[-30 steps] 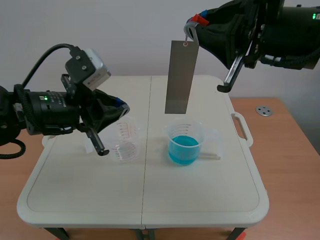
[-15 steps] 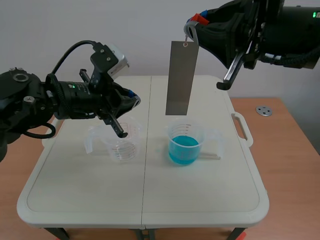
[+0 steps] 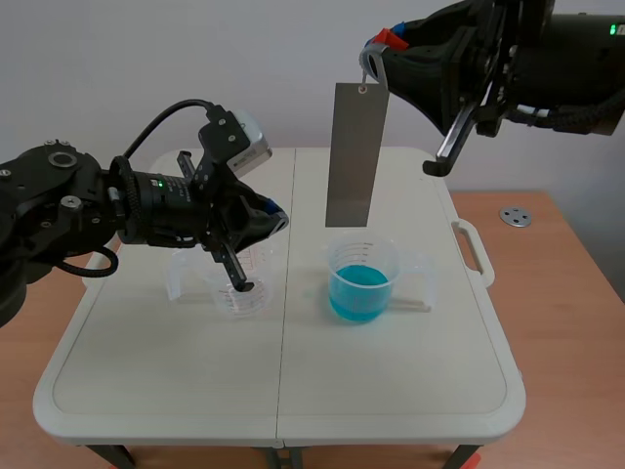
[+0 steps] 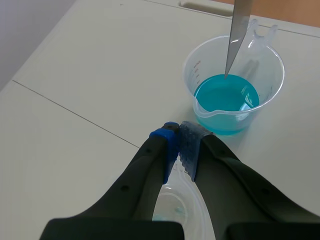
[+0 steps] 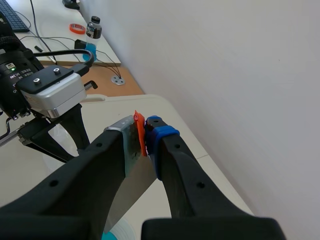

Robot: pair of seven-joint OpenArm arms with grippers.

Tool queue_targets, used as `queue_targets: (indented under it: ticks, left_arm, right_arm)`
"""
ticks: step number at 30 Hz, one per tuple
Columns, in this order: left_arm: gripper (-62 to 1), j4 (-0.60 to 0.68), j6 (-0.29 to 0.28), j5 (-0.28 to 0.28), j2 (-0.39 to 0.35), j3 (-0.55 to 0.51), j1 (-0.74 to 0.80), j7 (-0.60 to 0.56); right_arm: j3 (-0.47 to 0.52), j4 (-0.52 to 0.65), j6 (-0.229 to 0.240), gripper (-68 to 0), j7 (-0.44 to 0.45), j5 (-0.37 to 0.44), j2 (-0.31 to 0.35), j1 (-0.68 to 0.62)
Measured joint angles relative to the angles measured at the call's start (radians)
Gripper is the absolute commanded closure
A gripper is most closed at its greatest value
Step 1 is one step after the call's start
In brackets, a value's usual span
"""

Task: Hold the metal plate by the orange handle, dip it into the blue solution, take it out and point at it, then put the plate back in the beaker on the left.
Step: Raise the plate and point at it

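The left tool (image 3: 241,284), black and two-fingered, comes in low from the left arm and is closed on nothing; in the left wrist view its blue dotted pads (image 4: 170,136) press together. Its tip is in the air above and to the right of the empty clear plastic beaker (image 3: 252,301), which stands on the left half of the cream folding counter (image 3: 391,391). Just right of it, across the counter's centre seam, stands the clear beaker of blue solution (image 3: 361,285), its spout turned toward the left tool in the wrist view. The long flat grey metal plate (image 3: 352,154) hangs upright directly over this beaker, its lower edge just above the rim and out of the liquid. At the plate's top the small orange handle (image 5: 139,131) is pinched in the right tool (image 5: 145,132), which is closed on it and held high. Far right, a small round metal disc (image 3: 515,217) lies on the wooden surface beside the counter
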Motion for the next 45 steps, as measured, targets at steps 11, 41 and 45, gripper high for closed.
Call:
queue_targets:
  ticks: [11,41,45]
  left_arm:
    - [-2.7,0.0,-0.005,-0.068,0.0,0.0,0.0,0.0]
    - [-2.7,0.154,0.42,-0.148,-0.404,-0.22,0.297,-0.229]
    - [-2.7,0.173,0.486,-0.212,-0.525,-0.305,0.486,-0.249]
  right_arm:
    - [0.0,0.0,0.0,-1.5,-0.004,0.015,0.0,0.0]
    - [0.0,0.0,0.0,-1.5,-0.015,0.026,0.0,0.0]
    - [0.0,0.0,0.0,-1.5,-0.02,0.043,0.0,0.0]
